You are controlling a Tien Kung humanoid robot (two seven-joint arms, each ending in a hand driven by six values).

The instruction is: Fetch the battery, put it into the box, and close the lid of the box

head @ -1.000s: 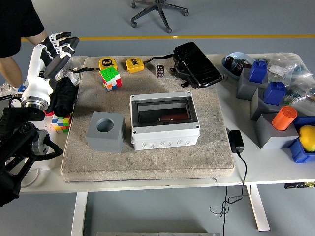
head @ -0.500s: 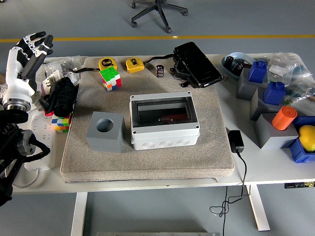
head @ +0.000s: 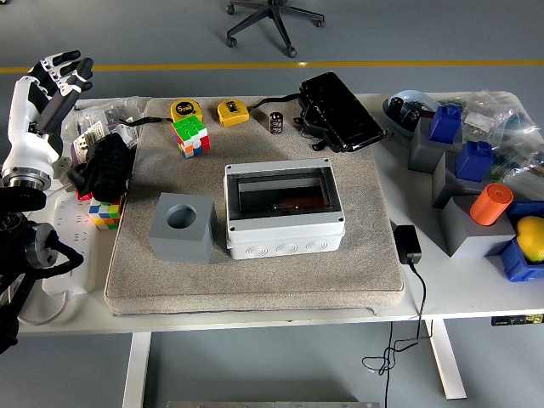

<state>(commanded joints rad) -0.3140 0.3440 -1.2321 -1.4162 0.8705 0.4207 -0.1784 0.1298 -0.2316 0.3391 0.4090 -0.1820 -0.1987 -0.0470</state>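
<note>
The battery point(head: 277, 121), a small dark cylinder, stands upright at the back of the grey mat point(head: 255, 272), near the black case. The white junction box point(head: 285, 211) sits in the middle of the mat with its tinted lid lying flat on it. My left hand point(head: 53, 81) is raised at the far left edge, well away from both. Its white and black fingers are spread and hold nothing. My right arm is out of view.
A grey cube with a round hole point(head: 181, 227) stands left of the box. Puzzle cubes point(head: 191, 136), two yellow tape measures point(head: 231, 111) and a black case point(head: 340, 110) lie at the back. A power adapter point(head: 408, 244), grey and blue blocks and an orange cylinder point(head: 491, 204) are at the right.
My left arm has swung left, away from the mat, and now hovers at the picture's left edge. The person at the top left is no longer in view.
</note>
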